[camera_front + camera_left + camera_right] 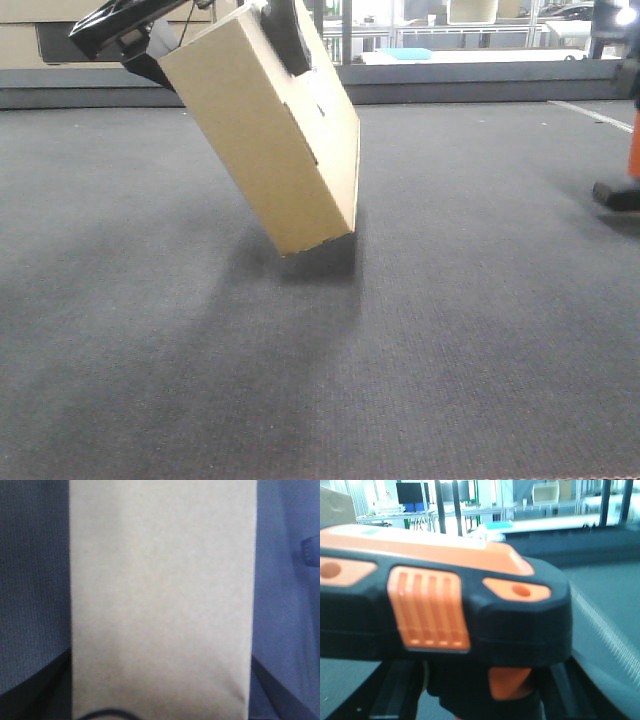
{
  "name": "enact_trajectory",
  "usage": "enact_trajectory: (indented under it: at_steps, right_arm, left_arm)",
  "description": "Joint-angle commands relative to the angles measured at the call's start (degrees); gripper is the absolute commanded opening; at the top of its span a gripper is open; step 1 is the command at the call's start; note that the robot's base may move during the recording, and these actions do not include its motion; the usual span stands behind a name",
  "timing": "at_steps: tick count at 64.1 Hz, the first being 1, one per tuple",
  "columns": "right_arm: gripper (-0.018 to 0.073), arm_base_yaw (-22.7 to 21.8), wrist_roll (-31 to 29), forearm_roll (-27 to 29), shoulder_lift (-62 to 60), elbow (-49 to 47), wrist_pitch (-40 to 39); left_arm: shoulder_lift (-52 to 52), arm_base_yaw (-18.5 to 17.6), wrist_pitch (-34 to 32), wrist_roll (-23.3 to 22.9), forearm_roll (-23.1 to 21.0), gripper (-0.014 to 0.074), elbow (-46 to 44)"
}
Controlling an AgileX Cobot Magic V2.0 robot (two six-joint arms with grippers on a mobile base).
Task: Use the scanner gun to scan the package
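Note:
The package [275,130], a tan cardboard box, hangs tilted with its lowest corner at or just above the grey mat [400,350]. My left gripper [215,45] is shut on its upper end, one dark finger lying on the front face. The left wrist view shows the package [160,590] filling the middle, with dark fingers [30,692] on both sides. A washed-out white label shows on the package's right-hand face. The scanner gun [470,605], with a black head and orange panels, fills the right wrist view; my right gripper [482,697] is shut on its handle. In the front view, the scanner gun [628,175] shows only as an orange handle and black base at the far right edge.
A low grey ledge [480,85] runs along the back of the mat, with glass and racks behind it. A larger carton with a dark panel [50,40] stands at the back left. A white line [590,115] crosses the mat at the right.

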Motion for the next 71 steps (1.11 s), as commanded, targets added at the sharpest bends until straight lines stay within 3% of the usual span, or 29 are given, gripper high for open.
enact_trajectory:
  at_steps: [1, 8, 15, 22, 45, 50, 60, 71]
  right_arm:
    - [-0.0169, 0.0, -4.9, 1.1, -4.1, -0.4, -0.5]
    - [-0.0169, 1.9, -13.5, 4.6, -7.2, -0.4, 2.5]
    - [-0.0169, 5.2, -26.7, 11.3, -8.1, -0.4, 3.3]
    - [-0.0169, 7.8, -34.0, 14.7, -8.1, -0.4, 3.3]
    - [-0.0169, 9.1, -33.4, 15.3, -8.1, -0.4, 2.8]
    - [-0.0169, 9.1, -28.9, 15.7, -8.1, -0.4, 2.5]
    - [-0.0169, 8.9, -13.9, 16.7, -8.1, -0.4, 1.5]
    - [-0.0169, 8.8, -6.8, 16.7, -6.9, -0.4, -1.8]
  left_arm:
    - [-0.1, -0.4, -2.0, -1.7, -0.6, -0.0111, -0.1]
    - [-0.1, -0.4, -2.8, -3.9, -0.6, -0.0111, -0.1]
    - [-0.1, -0.4, -3.0, -5.8, -0.6, -0.0111, -0.1]
    - [-0.1, -0.4, -3.0, -6.2, -0.6, -0.0111, -0.1]
    - [-0.1, 0.2, -0.5, -6.2, -0.2, -0.0111, -0.1]
    - [-0.1, 0.2, -0.6, -6.1, -0.2, -0.0111, -0.1]
    - [-0.1, 0.2, -0.6, -5.9, -0.1, -0.0111, -0.1]
    - [-0.1, 0.2, -0.6, -5.7, -0.1, -0.0111, -0.1]
